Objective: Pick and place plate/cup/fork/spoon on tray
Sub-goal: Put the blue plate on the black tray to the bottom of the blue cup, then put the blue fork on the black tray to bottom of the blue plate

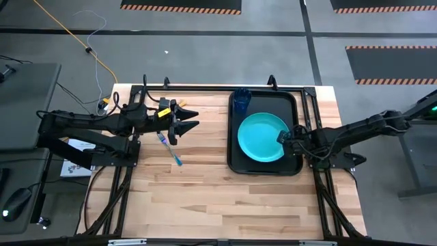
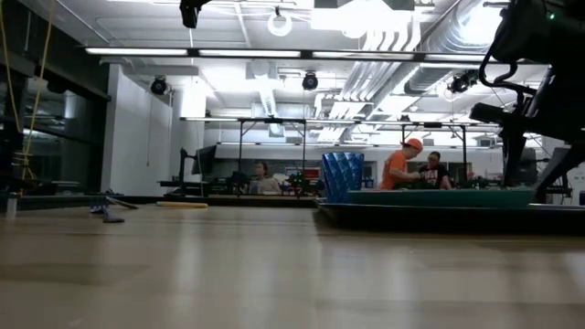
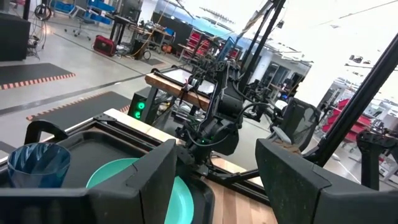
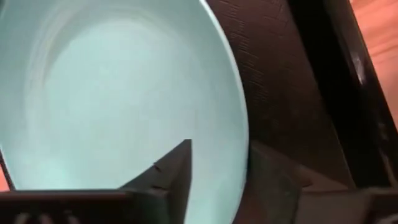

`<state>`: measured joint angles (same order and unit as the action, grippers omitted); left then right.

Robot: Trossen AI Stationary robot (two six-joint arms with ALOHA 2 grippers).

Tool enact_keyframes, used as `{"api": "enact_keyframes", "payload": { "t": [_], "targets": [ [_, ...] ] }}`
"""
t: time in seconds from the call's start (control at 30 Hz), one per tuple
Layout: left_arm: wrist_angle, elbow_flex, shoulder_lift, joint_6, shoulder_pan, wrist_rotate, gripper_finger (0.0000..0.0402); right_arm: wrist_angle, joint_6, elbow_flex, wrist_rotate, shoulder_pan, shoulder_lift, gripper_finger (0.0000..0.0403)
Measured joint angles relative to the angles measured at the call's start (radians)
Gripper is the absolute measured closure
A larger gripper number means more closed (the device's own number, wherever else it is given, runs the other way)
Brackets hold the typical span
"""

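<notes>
The turquoise plate (image 1: 261,137) lies flat in the black tray (image 1: 235,158). The dark-blue cup (image 1: 242,101) stands upright in the tray's far left corner. The blue fork (image 1: 171,149) lies on the bare wood left of the tray. The spoon's yellow-orange handle (image 1: 191,113) shows on the wood by my left gripper; its bowl is hidden. My left gripper (image 1: 186,124) is open and empty above the table, between fork and spoon, pointing toward the tray. My right gripper (image 1: 285,137) is open at the plate's right rim (image 4: 241,134), one finger over the plate and one outside it. My right gripper comes slanting down from the table's right side and stands astride the plate's right rim (image 4: 242,155), with the rim between its parted fingers (image 4: 171,171). The plate lies level on the tray. I cannot tell whether either finger touches it.
The tray's raised rim (image 2: 457,212) stands a little above the wood. Bare wood lies between the fork and the tray and along the table's near half. People sit at benches in the room behind (image 2: 402,169).
</notes>
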<state>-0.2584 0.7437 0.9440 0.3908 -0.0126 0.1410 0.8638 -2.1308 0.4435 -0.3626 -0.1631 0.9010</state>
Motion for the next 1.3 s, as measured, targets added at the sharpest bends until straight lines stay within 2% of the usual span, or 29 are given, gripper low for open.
{"api": "enact_keyframes", "payload": {
  "t": [0.2, 0.37, 0.53, 0.6, 0.7, 0.83, 0.93, 1.0, 1.13, 1.3],
  "targets": [
    [0.0, 0.0, 0.0, -0.001, 0.0, 0.0, 0.0193, 0.095, 0.025, 0.056, -0.036, 0.0, -0.018, 0.0182],
    [0.005, 0.0, 0.0, 0.003, 0.0, 0.0, 0.0193, 0.092, 0.106, 0.105, -0.113, 0.0, -0.038, 0.0175],
    [0.002, 0.001, 0.012, 0.047, 0.0, 0.008, 0.0193, -0.043, 0.349, 0.173, -0.189, -0.001, -0.047, 0.0174],
    [0.082, 0.016, 0.016, 0.069, -0.004, 0.043, 0.0193, -0.113, 0.446, 0.193, -0.196, -0.001, -0.044, 0.0174],
    [0.379, 0.132, 0.022, 0.145, -0.014, 0.177, 0.0193, -0.176, 0.515, 0.208, -0.214, -0.001, -0.044, 0.0174],
    [0.92, 0.268, 0.079, 0.405, -0.025, 0.294, 0.0193, -0.196, 0.535, 0.213, -0.224, -0.001, -0.044, 0.0174],
    [1.136, 0.259, 0.111, 0.668, 0.012, 0.304, 0.0193, -0.195, 0.538, 0.213, -0.211, -0.001, -0.044, 0.0174],
    [1.205, 0.214, 0.135, 0.835, 0.07, 0.311, 0.0193, -0.194, 0.541, 0.213, -0.206, -0.001, -0.044, 0.0174],
    [1.202, 0.101, 0.18, 1.176, 0.184, 0.346, 0.0193, -0.186, 0.543, 0.213, -0.201, -0.001, -0.044, 0.0174],
    [1.204, -0.01, 0.279, 1.536, 0.285, 0.322, 0.0193, -0.166, 0.565, 0.213, -0.177, -0.001, -0.044, 0.0174]
  ]
}}
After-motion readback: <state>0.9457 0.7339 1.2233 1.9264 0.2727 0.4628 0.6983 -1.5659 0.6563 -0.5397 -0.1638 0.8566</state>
